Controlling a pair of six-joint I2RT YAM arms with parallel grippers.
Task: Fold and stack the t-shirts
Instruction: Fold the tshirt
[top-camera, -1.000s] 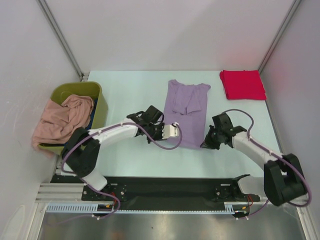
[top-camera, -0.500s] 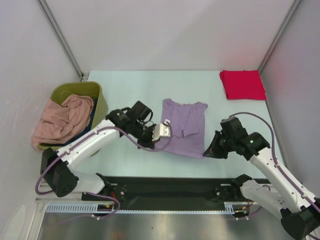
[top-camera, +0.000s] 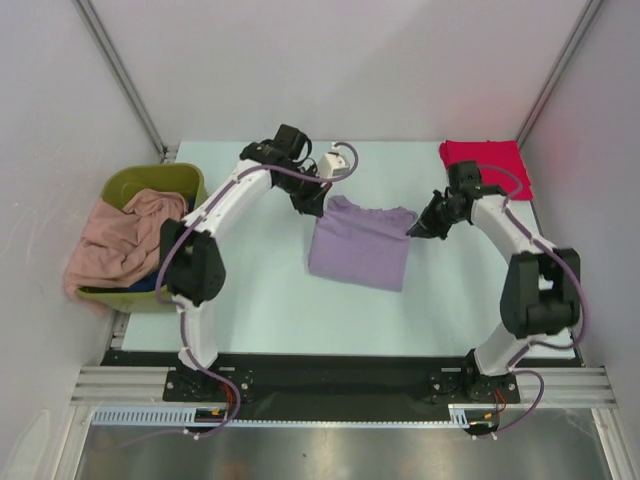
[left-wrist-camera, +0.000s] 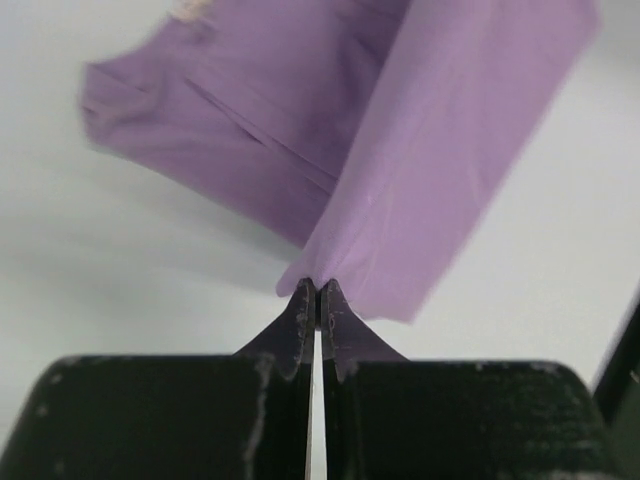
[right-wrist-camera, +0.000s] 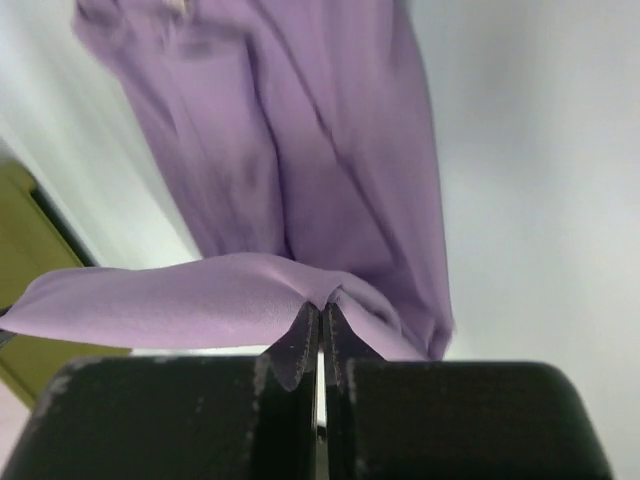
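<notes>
Black fingers of the left gripper (left-wrist-camera: 316, 292) are clenched on one hem corner of the lavender t-shirt (top-camera: 360, 250), and the right gripper (right-wrist-camera: 320, 312) pinches the opposite corner the same way. A second ago both held that hem near the arm bases. Now it has been carried up and over toward the far side, so the shirt lies doubled mid-table and the half-fold looks nearly made. Its fold faces the robot, and the gripped hem runs left to right along the far edge. The outline is close to square and slightly skewed. The folded red t-shirt (top-camera: 485, 168) lies in the far right corner, and the salmon-pink t-shirt (top-camera: 125, 240) spills over the olive bin (top-camera: 150, 177).
</notes>
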